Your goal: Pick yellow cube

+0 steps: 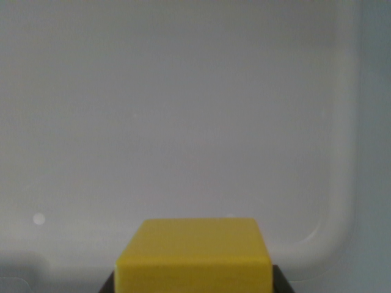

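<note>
Yellow cube point(194, 253) sits between the pincer's point(194, 282) dark tips, apparently grasped; lift straight, keeping the squeeze steady.

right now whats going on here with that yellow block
This is the view from the camera on the robot arm's wrist. A yellow cube sits at the bottom middle of the picture, with dark gripper parts showing on either side of its lower corners. It looks as if the cube is between the fingers, but the picture does not show whether they are closed on it. Behind it is a pale tray with a raised, rounded rim, and nothing else on it shows.
</note>
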`<move>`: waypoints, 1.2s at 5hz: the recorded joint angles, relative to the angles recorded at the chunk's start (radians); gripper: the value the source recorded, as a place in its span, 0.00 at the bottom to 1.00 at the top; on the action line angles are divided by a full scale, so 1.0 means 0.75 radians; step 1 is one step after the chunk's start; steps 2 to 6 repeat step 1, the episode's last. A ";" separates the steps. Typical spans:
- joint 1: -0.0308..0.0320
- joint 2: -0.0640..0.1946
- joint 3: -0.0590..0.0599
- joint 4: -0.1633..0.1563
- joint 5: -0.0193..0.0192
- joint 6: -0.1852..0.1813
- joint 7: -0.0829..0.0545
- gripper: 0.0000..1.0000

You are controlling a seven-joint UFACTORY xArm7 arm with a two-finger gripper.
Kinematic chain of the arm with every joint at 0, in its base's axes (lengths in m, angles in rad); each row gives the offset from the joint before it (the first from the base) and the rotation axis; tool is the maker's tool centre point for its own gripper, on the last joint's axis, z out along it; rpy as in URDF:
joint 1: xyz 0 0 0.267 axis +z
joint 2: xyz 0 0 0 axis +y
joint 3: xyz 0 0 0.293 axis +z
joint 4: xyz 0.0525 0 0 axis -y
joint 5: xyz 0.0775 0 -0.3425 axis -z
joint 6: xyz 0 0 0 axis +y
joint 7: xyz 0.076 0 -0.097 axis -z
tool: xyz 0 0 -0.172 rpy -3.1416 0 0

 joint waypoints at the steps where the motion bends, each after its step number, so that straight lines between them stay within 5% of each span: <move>1: 0.0001 -0.003 0.000 0.004 -0.0006 0.007 0.001 1.00; 6: 0.0001 -0.003 0.000 0.004 -0.0006 0.007 0.001 1.00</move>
